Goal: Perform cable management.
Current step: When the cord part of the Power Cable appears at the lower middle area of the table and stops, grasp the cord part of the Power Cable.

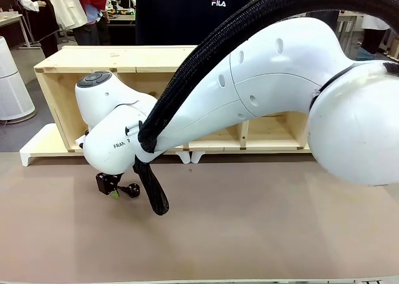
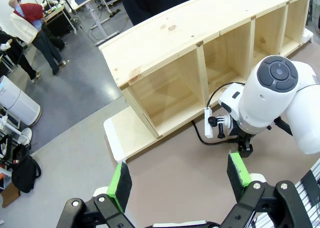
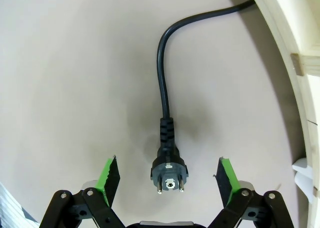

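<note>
right arm [image 1: 268, 78]: in from the right, stretched across the worktop [image 1: 262, 234] to its left part, wrist bent down in front of the shelf [image 1: 112, 59]. right fingers [image 3: 110, 178]: set wide, pointed down at the worktop, nothing gripped.

cable [image 3: 162, 67]: laid flat on the worktop. plug [image 3: 169, 170] is seen between the two green pads w/ a clear gap each side, touched by neither. pin end is turned toward the fingers' base. from the plug the cord is run straight away from the fingers, then bent in an arc toward the shelf, where it is cut off at the pic edge by the shelf's front. height of the pads above the worktop can't be told.

front view: right fingers are seen small under the wrist, low over the worktop. touching or just above can't be told.

left fingers [image 2: 120, 185]: held high, spread wide, nothing between them. from that wrist the shelf's end compartments, the right arm's wrist & the worktop are looked down on.

shelf: pale wood, open-front, split into several compartments, set on white feet at the far side of the worktop.

person [image 1: 187, 9]: dark top, stood behind the shelf.
</note>
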{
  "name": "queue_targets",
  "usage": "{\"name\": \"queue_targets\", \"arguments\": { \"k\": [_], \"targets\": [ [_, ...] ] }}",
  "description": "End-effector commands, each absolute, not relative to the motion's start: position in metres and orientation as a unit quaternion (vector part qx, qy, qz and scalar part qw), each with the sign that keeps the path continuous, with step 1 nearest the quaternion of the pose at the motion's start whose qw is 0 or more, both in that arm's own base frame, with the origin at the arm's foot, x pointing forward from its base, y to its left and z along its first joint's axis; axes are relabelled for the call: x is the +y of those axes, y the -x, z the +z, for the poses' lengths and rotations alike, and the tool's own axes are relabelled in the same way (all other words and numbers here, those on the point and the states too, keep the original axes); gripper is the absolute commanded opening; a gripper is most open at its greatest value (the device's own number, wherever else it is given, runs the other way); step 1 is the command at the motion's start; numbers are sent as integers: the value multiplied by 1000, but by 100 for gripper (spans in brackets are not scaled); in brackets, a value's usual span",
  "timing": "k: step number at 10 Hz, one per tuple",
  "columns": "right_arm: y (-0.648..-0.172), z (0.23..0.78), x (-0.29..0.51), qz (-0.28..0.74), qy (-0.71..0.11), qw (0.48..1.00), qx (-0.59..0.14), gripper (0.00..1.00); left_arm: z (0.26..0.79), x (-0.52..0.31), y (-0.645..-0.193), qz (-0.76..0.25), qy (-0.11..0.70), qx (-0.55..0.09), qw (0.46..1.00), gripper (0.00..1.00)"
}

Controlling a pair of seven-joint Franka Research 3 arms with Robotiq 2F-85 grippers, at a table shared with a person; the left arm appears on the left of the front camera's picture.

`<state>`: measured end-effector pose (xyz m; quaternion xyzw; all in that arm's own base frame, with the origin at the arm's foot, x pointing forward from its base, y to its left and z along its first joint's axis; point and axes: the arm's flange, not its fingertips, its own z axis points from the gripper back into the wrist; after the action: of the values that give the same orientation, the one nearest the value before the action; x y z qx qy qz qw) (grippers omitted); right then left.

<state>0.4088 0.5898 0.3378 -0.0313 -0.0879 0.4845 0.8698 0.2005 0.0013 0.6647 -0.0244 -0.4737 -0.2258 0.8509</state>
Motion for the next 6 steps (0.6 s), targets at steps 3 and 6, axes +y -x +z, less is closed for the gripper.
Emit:
{"name": "queue_targets", "arguments": {
  "k": [3, 6],
  "targets": [
    [-430, 314, 601, 491, 17, 868, -67, 100, 665, 0, -202, -220, 30, -478, 850, 100],
    [-431, 315, 600, 496, 21, 865, -69, 100, 665, 0, -202, -220, 30, -478, 850, 100]
  ]
}}
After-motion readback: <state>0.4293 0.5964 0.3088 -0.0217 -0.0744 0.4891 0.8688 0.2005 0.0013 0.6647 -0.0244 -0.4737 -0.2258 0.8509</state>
